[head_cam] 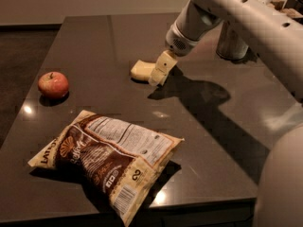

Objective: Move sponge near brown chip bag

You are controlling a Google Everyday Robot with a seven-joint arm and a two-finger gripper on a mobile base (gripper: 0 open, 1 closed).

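gripper (158, 74) at sponge (141, 70) rt end, hides it (partly) | arm (246, 13) cut off top/rt | cup (231, 45) behind arm half-hidden

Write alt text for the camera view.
The robot's end effector is at the right-hand end of a pale yellow sponge on a dark table. A brown chip bag lies nearer the camera, apart from the sponge; a red apple sits at left.

Table (94, 41), apple (53, 84), sponge (141, 70), brown chip bag (109, 161), grey cylinder (231, 44), claw (158, 74) at sponge
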